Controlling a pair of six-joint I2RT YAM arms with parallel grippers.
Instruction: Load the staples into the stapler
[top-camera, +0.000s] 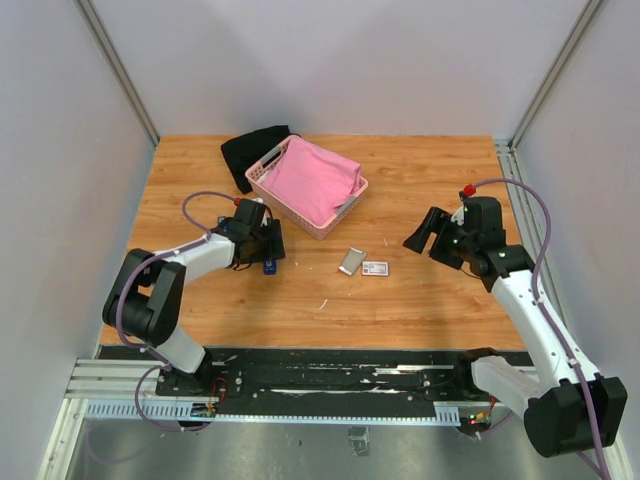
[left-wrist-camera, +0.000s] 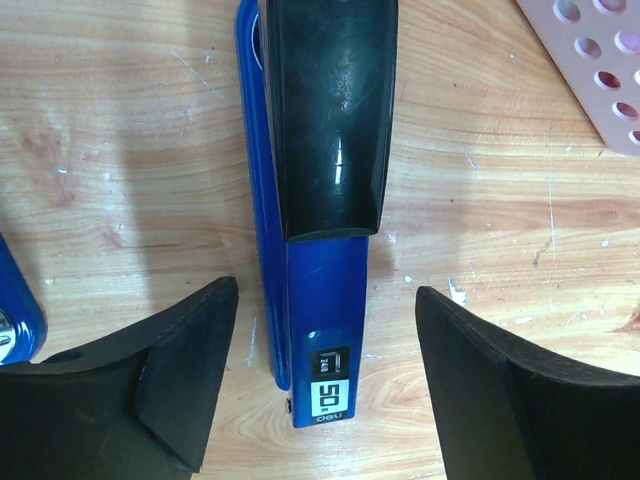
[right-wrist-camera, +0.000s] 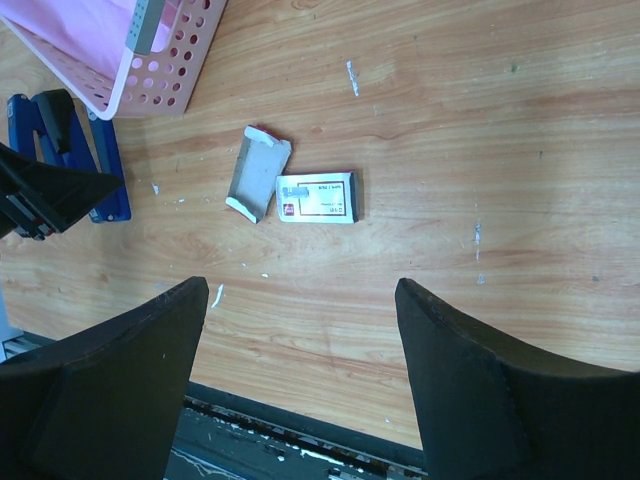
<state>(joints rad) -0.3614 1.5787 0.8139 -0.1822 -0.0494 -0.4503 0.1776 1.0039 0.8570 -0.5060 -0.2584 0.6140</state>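
1. Here we see the left gripper (left-wrist-camera: 325, 292) with its fingers spread apart on either side of the long blue stapler with a glossy black top (left-wrist-camera: 320, 340). Neither finger touches it.
2. The stapler lies on the light wooden table (top-camera: 420, 310), near the pink perforated plastic basket (right-wrist-camera: 165, 70), which holds a pink cloth (top-camera: 312, 178).
3. We find a small open grey cardboard tray near the table's middle. It lies just beside a small flat white carton with red print (right-wrist-camera: 317, 197), seemingly meeting it at one corner.
4. The right gripper (right-wrist-camera: 300, 290) hangs above the table to the right of the tray, its fingers wide apart and holding nothing.
5. We note a black cloth (top-camera: 250, 150) lying behind the basket.
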